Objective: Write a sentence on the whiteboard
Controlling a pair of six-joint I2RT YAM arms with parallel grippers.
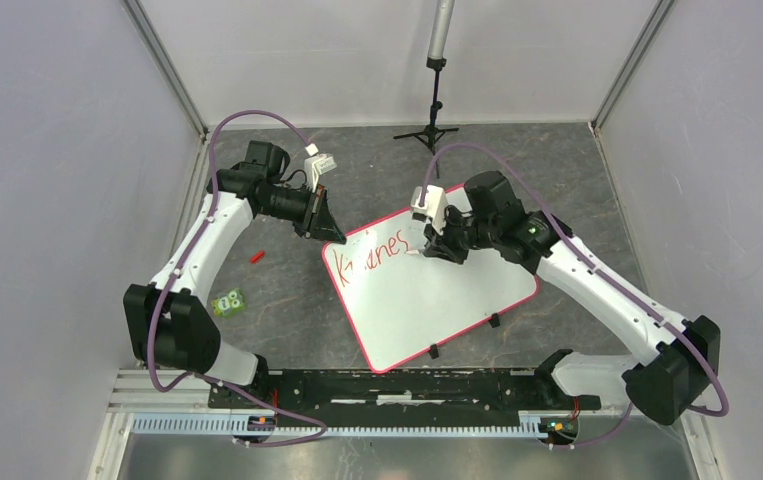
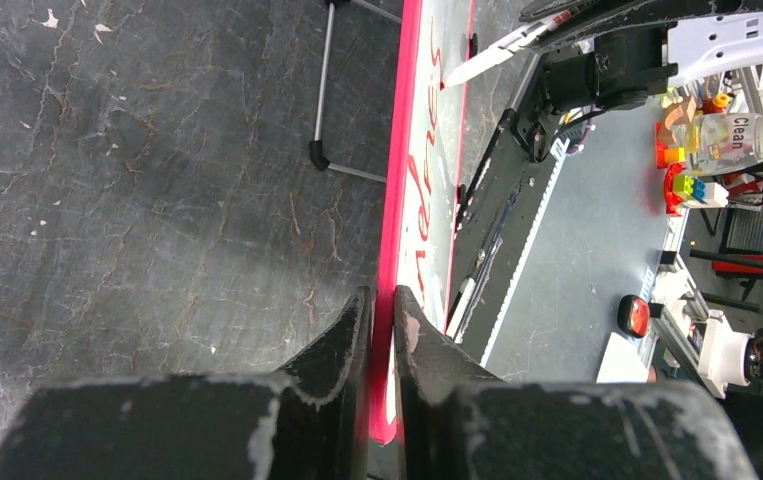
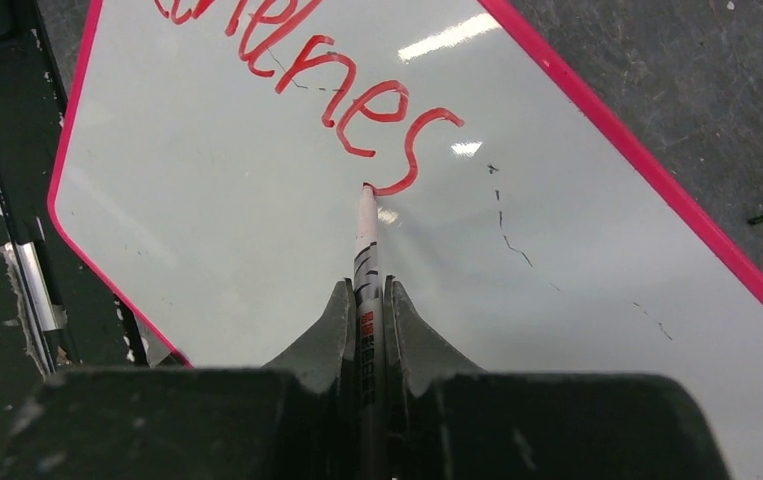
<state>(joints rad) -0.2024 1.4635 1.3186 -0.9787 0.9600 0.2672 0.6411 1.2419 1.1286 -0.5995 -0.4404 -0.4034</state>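
On the table, top view, whiteboard: stands at a slant at the table's middle, turned askew, black clips toward the near edge
Top view, sentence: red letters across the board's far left part, one line only
Top view, left gripper: at the board's far left corner, jaws narrow, pinching the rim
Top view, right gripper: over the board near its far edge, closed on a marker
Top view, loose things: small red piece and green block toward the table's left edge, apart from the board
Left wrist view, left gripper: fingers almost together, the pink rim clamped between them
Left wrist view, whiteboard: seen nearly edge-on, red writing along it, marker at its far end
Right wrist view, right gripper: jaws narrow, tight on the marker's barrel
Right wrist view, marker tip: touching the whiteboard at the tail of the last letter
Right wrist view, sentence: visible part reads roughly "nes"
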